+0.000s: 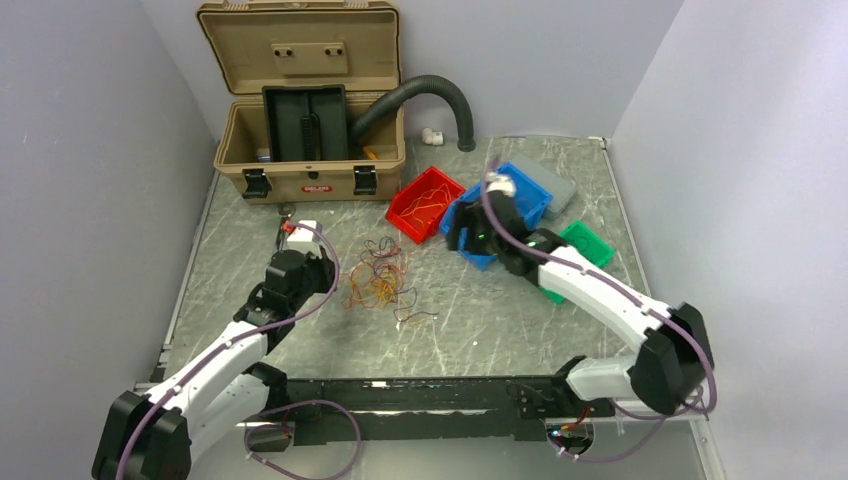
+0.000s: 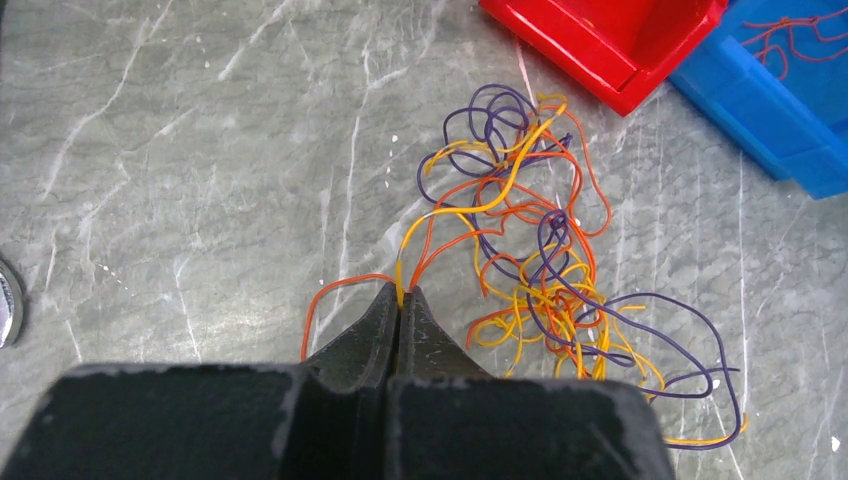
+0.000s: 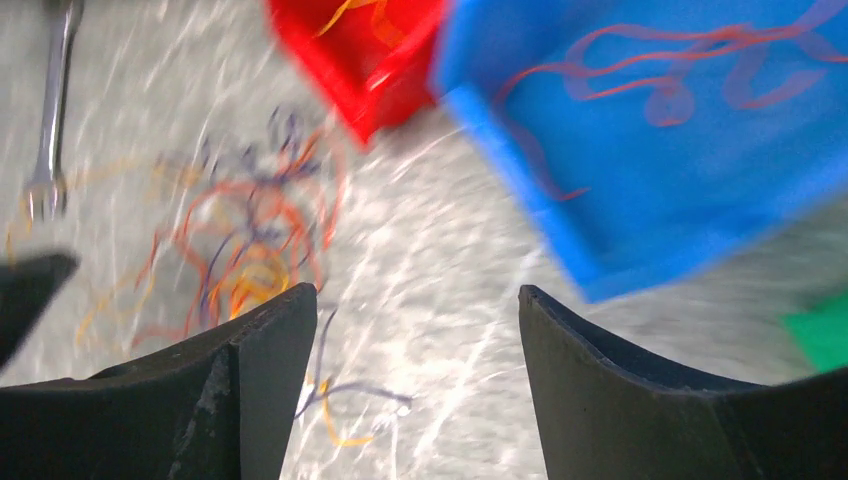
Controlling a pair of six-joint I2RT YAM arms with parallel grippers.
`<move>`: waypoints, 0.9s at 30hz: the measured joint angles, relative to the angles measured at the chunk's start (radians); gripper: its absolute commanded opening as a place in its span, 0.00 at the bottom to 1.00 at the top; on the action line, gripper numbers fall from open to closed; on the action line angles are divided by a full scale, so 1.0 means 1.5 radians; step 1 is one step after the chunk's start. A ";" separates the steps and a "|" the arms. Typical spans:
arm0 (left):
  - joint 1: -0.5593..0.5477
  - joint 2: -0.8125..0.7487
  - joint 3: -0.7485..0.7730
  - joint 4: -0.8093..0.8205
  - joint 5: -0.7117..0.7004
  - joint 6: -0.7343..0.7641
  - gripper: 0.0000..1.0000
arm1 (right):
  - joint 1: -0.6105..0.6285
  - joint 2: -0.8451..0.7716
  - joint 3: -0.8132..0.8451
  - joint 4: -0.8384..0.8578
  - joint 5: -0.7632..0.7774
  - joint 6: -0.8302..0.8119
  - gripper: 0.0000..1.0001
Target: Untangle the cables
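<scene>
Cable tangle [image 1: 378, 280] sits in the middle of the table [image 1: 480, 320], with a row of bins [image 1: 535, 190] behind it to the right. Toolbox [image 1: 300, 60] is at the back left, hose [image 1: 435, 85] curling off its right side.

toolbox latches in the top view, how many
2: one black latch at the front left of the tan toolbox, the other latch at its front right; none looks hidden.

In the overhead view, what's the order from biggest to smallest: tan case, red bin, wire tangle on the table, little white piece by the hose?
1. Tan case, clearly the largest.
2. Red bin and tangle of cables: they look about alike, so I won't rank them.
3. White piece, the smallest.
</scene>
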 measured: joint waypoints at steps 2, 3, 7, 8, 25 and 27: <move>0.000 0.007 0.000 0.001 0.001 0.000 0.00 | 0.063 0.038 0.002 0.024 -0.019 -0.012 0.76; 0.000 0.010 0.000 0.001 0.002 0.000 0.00 | 0.095 0.064 0.006 0.032 -0.026 -0.020 0.77; -0.002 0.013 0.000 0.001 0.002 0.000 0.00 | 0.183 0.167 0.046 0.042 -0.060 -0.043 0.80; -0.003 0.013 0.000 0.001 0.002 0.000 0.00 | 0.195 0.188 0.058 0.045 -0.066 -0.046 0.80; -0.003 0.051 0.017 -0.012 0.006 0.000 0.00 | 0.258 0.322 0.127 0.094 -0.098 -0.053 0.12; -0.003 0.054 0.019 -0.012 0.006 0.000 0.00 | 0.259 0.322 0.115 0.107 -0.103 -0.049 0.00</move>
